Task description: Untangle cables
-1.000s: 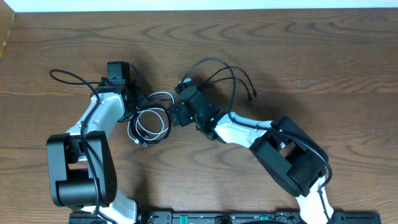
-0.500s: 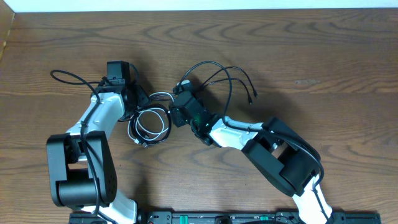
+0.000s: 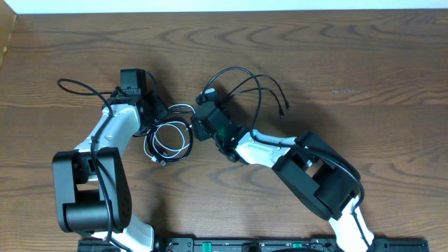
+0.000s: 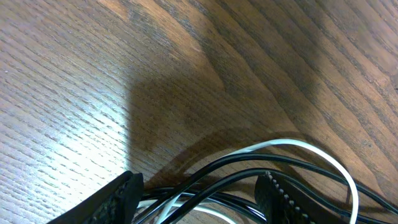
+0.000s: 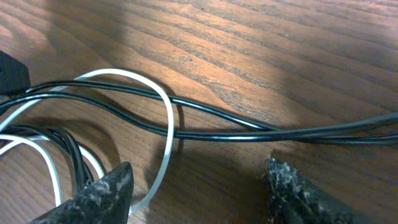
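The cables lie in a tangle (image 3: 168, 138) on the wooden table between my two arms. Thin black cables (image 3: 246, 73) arch away to the right behind my right wrist, ending in small plugs (image 3: 286, 107). My left gripper (image 3: 155, 112) sits at the tangle's upper left. In its wrist view it (image 4: 199, 200) is open, and black cables (image 4: 261, 157) and a white cable (image 4: 292, 143) pass loosely between its fingers. My right gripper (image 3: 197, 126) is at the tangle's right edge. It (image 5: 202, 190) is open with black cables running across in front of its fingers, the white cable (image 5: 169, 124) looping down past its left fingertip (image 5: 112, 186).
The left arm's own thick black wire (image 3: 77, 87) loops out to the left of its wrist. The table's left edge (image 3: 5, 49) and far edge (image 3: 224, 10) border the wooden surface.
My right arm has shifted left, but its gripper has barely moved beside the tangle. The left arm and the coils have not moved.
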### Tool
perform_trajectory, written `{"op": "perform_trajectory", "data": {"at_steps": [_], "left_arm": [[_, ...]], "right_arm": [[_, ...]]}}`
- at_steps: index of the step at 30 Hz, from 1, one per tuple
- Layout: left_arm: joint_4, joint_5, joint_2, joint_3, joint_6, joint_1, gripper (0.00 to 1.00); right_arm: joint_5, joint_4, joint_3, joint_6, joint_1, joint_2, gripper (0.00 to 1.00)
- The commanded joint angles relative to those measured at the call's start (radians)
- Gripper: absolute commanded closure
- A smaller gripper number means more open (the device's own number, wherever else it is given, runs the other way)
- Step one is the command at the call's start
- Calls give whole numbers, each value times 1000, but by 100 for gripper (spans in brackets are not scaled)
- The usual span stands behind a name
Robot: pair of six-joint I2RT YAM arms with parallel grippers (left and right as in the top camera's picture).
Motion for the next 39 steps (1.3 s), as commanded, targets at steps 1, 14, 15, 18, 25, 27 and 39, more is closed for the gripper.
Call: {"op": "perform_trajectory", "data": {"at_steps": [1,14,15,18,25,27,39], "left_arm": [[-2,2,6,-4,0,0,37],[-2,2,6,-4,0,0,37],[-2,2,6,-5,0,0,37],[-2,2,6,-5,0,0,37],[-2,2,6,-4,0,0,37],[-2,2,6,-5,0,0,37],[-3,2,6,-4,3,0,37]], "right_arm": [[-45,-54,-62,37,-8,103,34],[35,-63,-62,22,43,105,48],[35,-63,-62,22,46,108,48],[35,-55,-62,22,56,120,48],[30,-56,-62,22,69,133,43],[30,-60,-62,22,77,145,41],[-3,-730,197,23,-13,148,45]]}}
